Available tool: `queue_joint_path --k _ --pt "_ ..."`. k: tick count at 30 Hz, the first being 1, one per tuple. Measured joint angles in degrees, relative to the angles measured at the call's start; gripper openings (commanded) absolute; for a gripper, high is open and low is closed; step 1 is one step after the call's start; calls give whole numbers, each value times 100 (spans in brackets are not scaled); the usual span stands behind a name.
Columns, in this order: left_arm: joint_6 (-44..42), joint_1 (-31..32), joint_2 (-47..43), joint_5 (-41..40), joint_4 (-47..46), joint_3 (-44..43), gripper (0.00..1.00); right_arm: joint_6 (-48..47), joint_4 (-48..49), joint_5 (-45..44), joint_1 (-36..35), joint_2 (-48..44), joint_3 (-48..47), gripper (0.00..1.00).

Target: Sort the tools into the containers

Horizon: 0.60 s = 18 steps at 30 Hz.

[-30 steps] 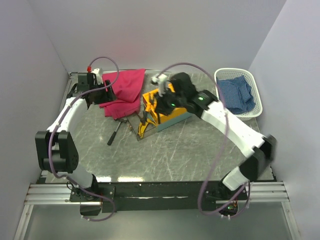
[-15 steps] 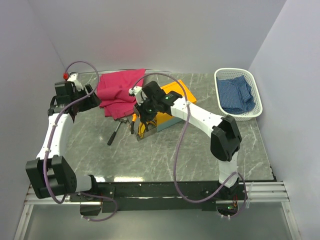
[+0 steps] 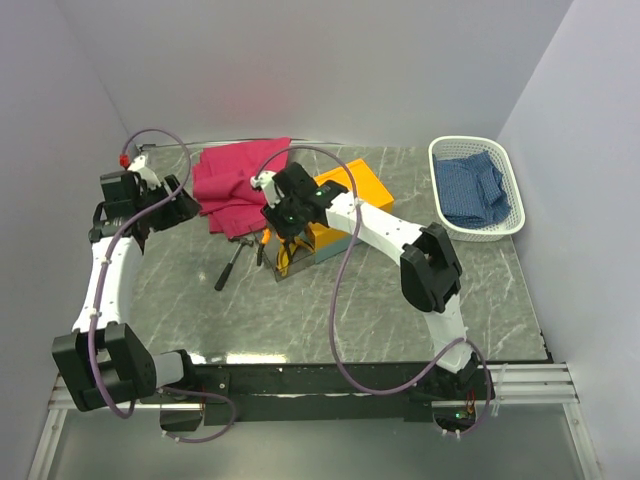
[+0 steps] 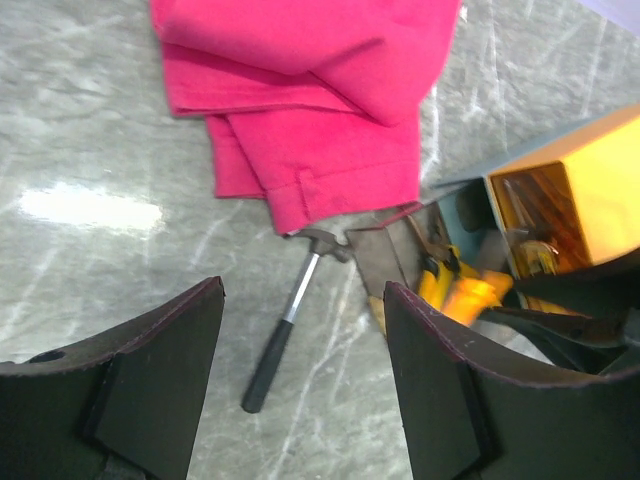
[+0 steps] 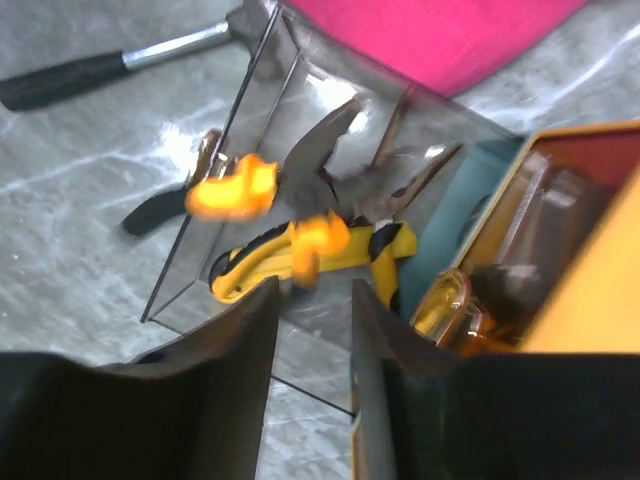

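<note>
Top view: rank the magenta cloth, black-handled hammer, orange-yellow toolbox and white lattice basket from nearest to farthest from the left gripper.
From the left gripper:
1. Magenta folded cloth, just to its right.
2. Black-handled steel hammer, below the cloth in this view.
3. Orange-yellow rectangular toolbox, mid-scene.
4. White oval plastic lattice basket, far right corner.

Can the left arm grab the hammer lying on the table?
Probably yes. The hammer's black handle lies free on the table; only its head sits at the pink cloth's edge. The left tool is open, facing it.
</note>
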<state>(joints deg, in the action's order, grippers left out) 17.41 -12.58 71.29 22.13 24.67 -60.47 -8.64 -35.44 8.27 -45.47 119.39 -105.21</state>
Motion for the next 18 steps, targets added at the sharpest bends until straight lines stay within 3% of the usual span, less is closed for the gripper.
queue_joint_path --k 5,11,14,15,16,18 --pt "131 0 26 389 -63 94 67 -4 -31 -101 -2 -133 -181 53" --pt "260 162 358 708 -203 306 48 22 -24 20 4 -831 -168 52" --pt "297 426 540 807 -232 376 23 44 142 28 46 -1235 -7 52" --pt "278 546 588 839 -240 396 7 42 186 13 76 -1364 52 51" --pt "286 656 625 892 -240 400 1 24 212 -33 118 -1453 90 47" --pt "260 874 688 964 -271 407 1 -22 306 -140 260 -1547 160 20"
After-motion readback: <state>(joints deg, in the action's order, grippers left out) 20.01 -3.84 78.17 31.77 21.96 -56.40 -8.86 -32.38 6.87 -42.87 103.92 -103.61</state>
